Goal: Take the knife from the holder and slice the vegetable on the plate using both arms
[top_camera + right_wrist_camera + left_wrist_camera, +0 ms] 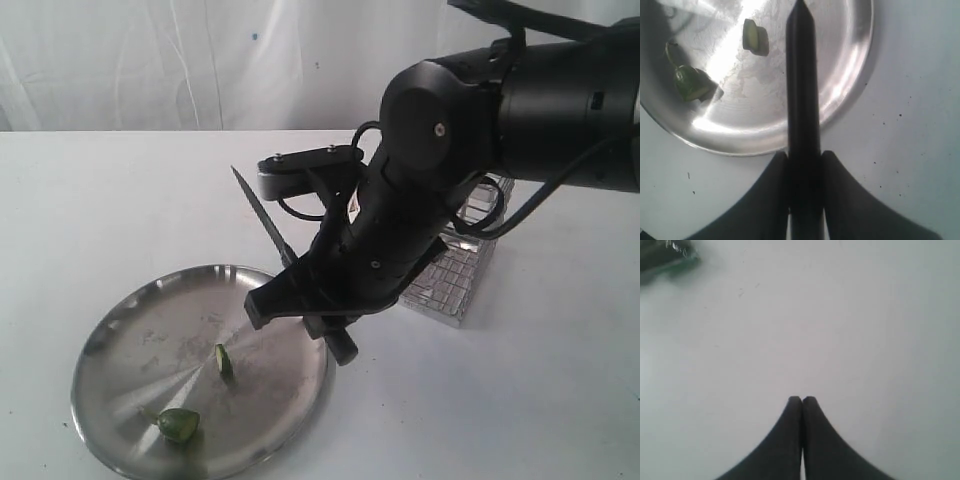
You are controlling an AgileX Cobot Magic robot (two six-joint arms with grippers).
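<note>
Clamped on the knife point(262, 215) at its black handle: right pincer point(804, 155), jaws narrow and closed around it. Carried above the plate point(120, 335), over the rim nearest the holder point(455, 280), blade slanting up and away from the plate, handle butt poking out below the jaws. Out of the holder already, which stands just off the plate's edge, half hidden behind the arm.

On the plate: the vegetable point(178, 424), in two parts. A stem-end stub near the rim farthest from the holder, and one cut slice point(223, 360) nearer the plate's middle. Apart from each other, touched by nothing.

Left pincer point(802, 400) pressed fully shut, holding nothing, over bare counter point(865, 315); cannot place it relative to the plate from these views.

Likely handling: knife light, stiff and slim, prone to twisting in a two-finger grip, so best held high on the handle, close to the blade. Stub small, smooth and rounded, apt to skid on polished steel. Best pinned gently at the stem end, clear of the cutting line, and soft enough to bruise under a hard squeeze.
</note>
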